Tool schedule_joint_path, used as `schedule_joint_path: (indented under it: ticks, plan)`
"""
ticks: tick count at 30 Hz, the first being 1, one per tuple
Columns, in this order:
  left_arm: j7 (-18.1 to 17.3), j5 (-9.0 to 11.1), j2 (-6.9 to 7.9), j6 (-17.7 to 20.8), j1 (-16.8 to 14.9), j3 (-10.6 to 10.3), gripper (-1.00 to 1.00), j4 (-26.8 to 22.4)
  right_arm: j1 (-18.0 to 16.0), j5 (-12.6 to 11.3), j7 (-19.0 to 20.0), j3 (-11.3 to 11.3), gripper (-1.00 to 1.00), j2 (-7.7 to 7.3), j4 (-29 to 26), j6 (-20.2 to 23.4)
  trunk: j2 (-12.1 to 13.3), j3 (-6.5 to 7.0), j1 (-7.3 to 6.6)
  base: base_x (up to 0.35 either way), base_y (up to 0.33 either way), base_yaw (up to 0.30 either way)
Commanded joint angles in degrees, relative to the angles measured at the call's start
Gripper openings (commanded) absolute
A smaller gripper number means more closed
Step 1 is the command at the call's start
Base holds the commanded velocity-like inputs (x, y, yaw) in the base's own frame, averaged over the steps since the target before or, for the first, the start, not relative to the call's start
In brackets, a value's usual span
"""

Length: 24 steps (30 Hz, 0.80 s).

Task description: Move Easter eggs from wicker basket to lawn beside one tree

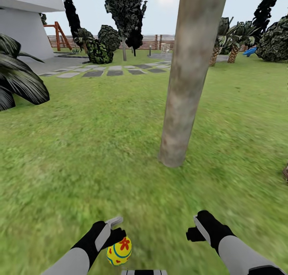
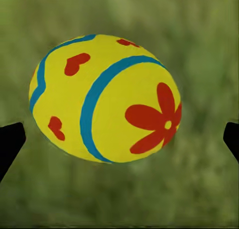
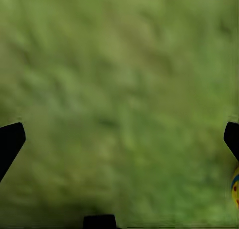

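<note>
One Easter egg, yellow with blue stripes and a red flower, sits low in the head view just beside my left gripper. In the left wrist view the egg lies between the black fingertips, which stand wide apart and do not touch it. I cannot tell whether it rests on the lawn or hangs above it. My right gripper is open over bare grass, with a sliver of the egg at its view's edge. The tree has its bare trunk just ahead. The wicker basket just shows at the right edge of the head view.
Dark palm leaves reach in at the left. Grey stepping stones, a white house and a slatted fence lie far ahead. Open grass surrounds the trunk on all sides.
</note>
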Motion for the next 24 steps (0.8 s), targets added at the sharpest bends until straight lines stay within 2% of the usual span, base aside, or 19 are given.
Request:
schedule_joint_path:
  ticks: [1,11,24]
  plan:
    - [0.45,0.61,-0.05,0.26,0.0,0.27,1.0,-0.11,-0.01,-0.59,-0.39,0.39,1.0,-0.06,-0.09,0.26,0.0,0.18,-0.07,-0.344,0.0,0.0]
    - [0.45,0.61,-0.11,0.26,0.0,0.26,1.0,-0.09,-0.01,-0.62,-0.39,0.4,1.0,-0.07,-0.09,0.26,0.13,2.4,-0.33,-0.344,0.0,0.0]
    - [0.46,0.59,-0.58,0.26,0.0,0.26,1.0,-0.09,-0.01,-0.54,-0.39,0.4,1.0,-0.09,-0.09,0.26,0.3,5.28,-0.66,-0.344,-0.071,0.0]
